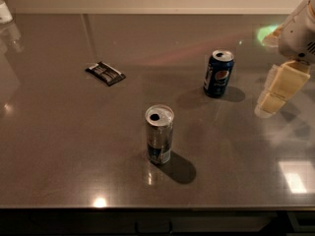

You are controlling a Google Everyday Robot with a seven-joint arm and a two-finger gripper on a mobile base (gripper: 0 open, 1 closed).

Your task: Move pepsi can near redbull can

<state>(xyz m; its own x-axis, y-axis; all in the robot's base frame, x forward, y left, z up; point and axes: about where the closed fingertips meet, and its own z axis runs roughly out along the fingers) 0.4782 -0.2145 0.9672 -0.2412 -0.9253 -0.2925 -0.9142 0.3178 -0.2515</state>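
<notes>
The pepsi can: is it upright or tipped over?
Upright: the pepsi can stands on its base, silver top upward. The gripper hangs right of it, not touching.
</notes>
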